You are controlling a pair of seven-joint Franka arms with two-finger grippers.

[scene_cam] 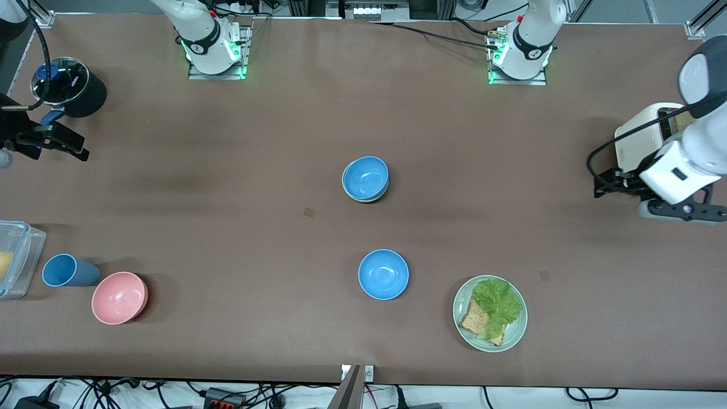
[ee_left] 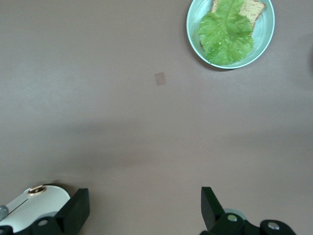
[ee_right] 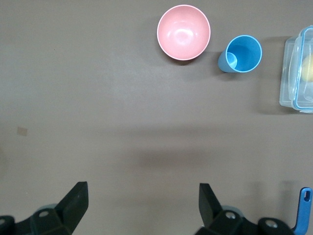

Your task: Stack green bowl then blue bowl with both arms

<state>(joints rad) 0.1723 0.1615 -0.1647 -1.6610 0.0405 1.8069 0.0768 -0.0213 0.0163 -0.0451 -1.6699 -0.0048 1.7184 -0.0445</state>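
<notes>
Both the left gripper and right gripper hang open. The blue bowl, at 6 o'clock from the stack, is probably light, rigid, slick; pinch its rim.

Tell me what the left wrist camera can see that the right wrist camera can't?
Only the left wrist view shows the pale-green plate holding toast and lettuce, plus the open left gripper over bare table. Only the right wrist view shows the pink bowl, the blue cup, a clear container and the open right gripper. Both show brown tabletop and a pair of spread black fingers holding nothing. Neither shows the stacked blue bowl.
</notes>
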